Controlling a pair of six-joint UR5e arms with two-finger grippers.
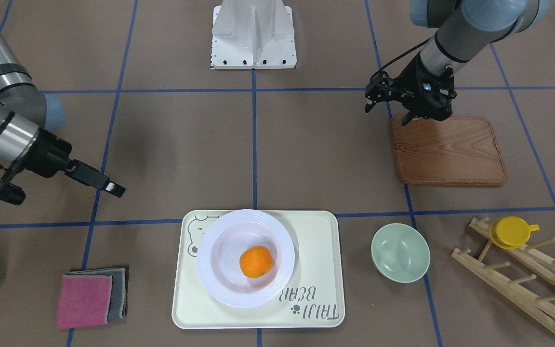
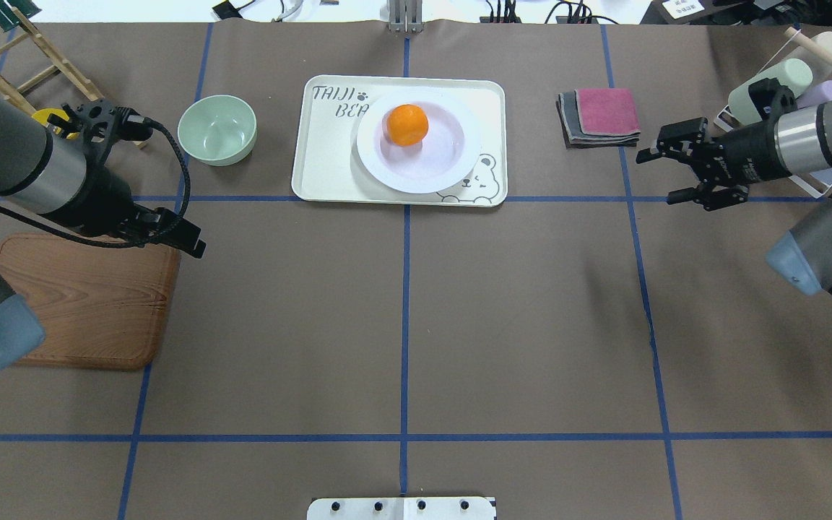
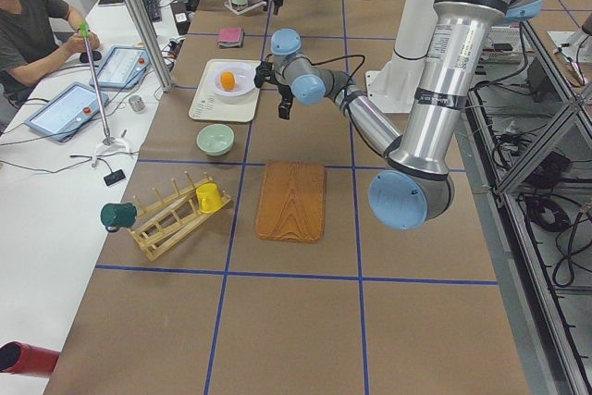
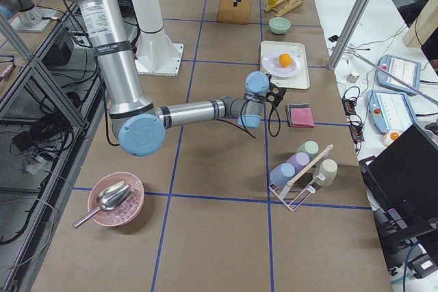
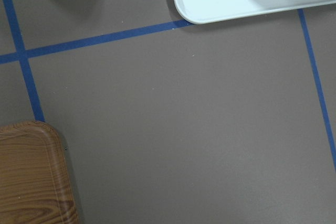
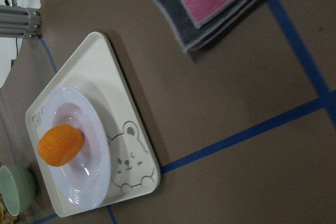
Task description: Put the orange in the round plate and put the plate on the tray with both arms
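The orange [image 1: 256, 261] [image 2: 407, 124] lies inside the white round plate [image 1: 205, 255] [image 2: 452, 162]. The plate rests on the cream bear tray [image 1: 316, 241] [image 2: 322, 159] at the table's far side, and both also show in the right wrist view, orange [image 6: 60, 145] and tray [image 6: 89, 66]. My left gripper [image 1: 406, 118] [image 2: 196, 245] hangs over the near corner of the wooden board, well away from the tray, open and holding nothing. My right gripper [image 1: 118, 190] [image 2: 669, 188] floats beside the folded cloths, pointing toward the tray, open and empty.
A brown wooden board [image 1: 451, 154] lies under the left arm. A pale green bowl [image 1: 400, 253] stands beside the tray. A wooden rack holds a yellow cup [image 1: 511, 231]. Pink and grey cloths [image 1: 89, 296] lie on the tray's other side, and a cup rack [image 2: 791, 79] stands behind the right arm.
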